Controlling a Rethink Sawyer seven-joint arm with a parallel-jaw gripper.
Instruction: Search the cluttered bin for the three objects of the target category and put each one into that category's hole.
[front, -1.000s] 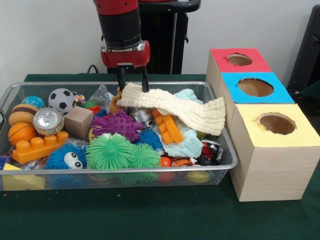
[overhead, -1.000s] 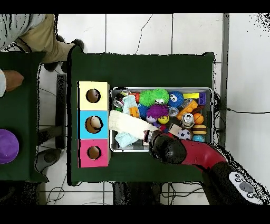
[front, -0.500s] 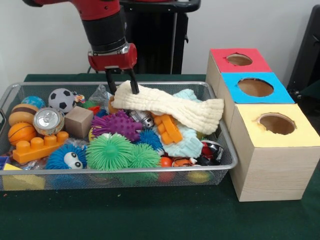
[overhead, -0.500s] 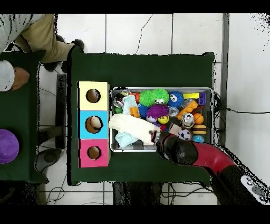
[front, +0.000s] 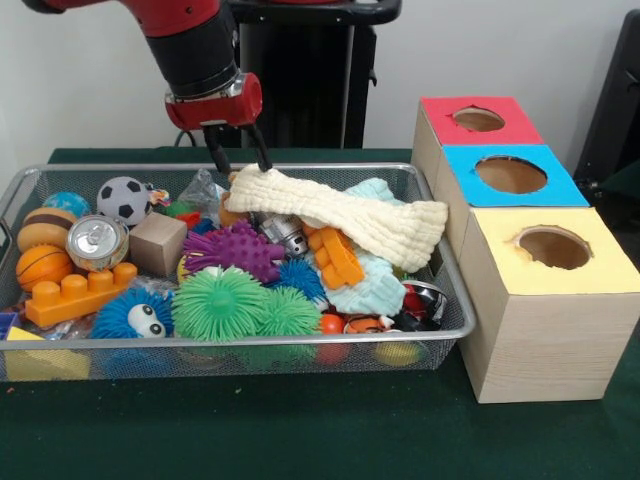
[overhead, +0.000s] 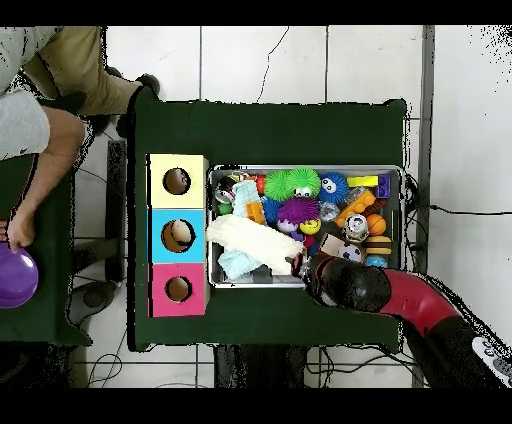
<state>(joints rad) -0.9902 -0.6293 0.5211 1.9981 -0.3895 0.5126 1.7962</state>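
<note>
The gripper's (front: 237, 158) two fingers (front: 213, 152) stand spread and hold nothing, their tips just above the near end of the cream cloth (front: 340, 213). A second ago they pinched that end; now they have let it go and the arm has shifted sideways, away from the holed boxes (front: 508, 178). The cloth lies draped over the clutter inside the wire bin (front: 30, 186), its far end resting against the bin's wall beside the boxes. The grasp seems lost, so the cloth likely needs a fresh pick before it reaches a hole.
</note>
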